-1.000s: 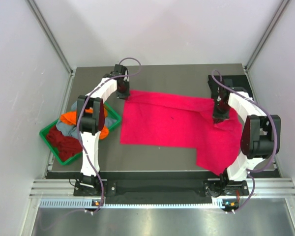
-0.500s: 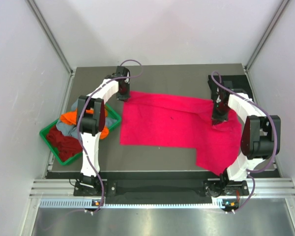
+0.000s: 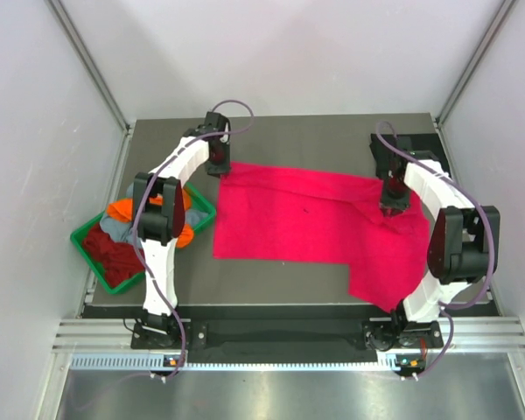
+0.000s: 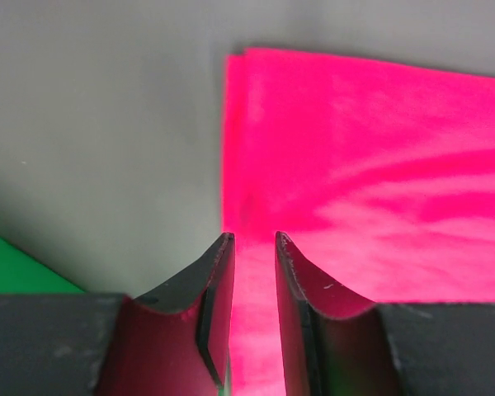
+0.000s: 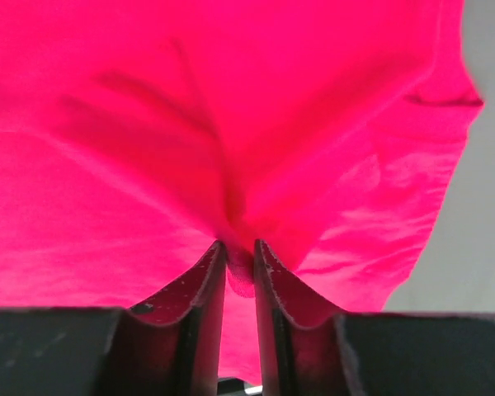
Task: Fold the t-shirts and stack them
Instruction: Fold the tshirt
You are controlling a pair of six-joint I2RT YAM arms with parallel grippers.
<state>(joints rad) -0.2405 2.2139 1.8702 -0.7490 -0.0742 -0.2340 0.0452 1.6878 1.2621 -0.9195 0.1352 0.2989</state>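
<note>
**Pink tee spread flat, right side pinched, left corner free**

The left gripper [image 4: 254, 239] has its jaws a narrow gap apart with nothing between them; it hangs just above the far-left corner of the pink-red t-shirt [image 3: 306, 223], whose straight edge runs under the tips. The right gripper [image 5: 238, 246] has its jaws almost together on a small pinch of the same cloth, and creases fan out from that pinch across the fabric.

The shirt lies spread over the middle of the table [image 3: 315, 140], mostly flat, with its near-right part reaching the table's near edge. On the left, the green tray [image 3: 77, 236] holds the waiting pile: an orange tee [image 3: 122, 210], a grey-blue tee [image 3: 118, 227] and a dark red tee [image 3: 109, 254].

The cloth looks light and limp. It should drape, wrinkle and drag along the surface rather than keep any shape, and a one-sided pull would likely skew it. The sound places to take hold appear to be corners and hemmed edges, both arms together, gripping the layers at the edge and lifting only enough to carry one side over the other.
</note>
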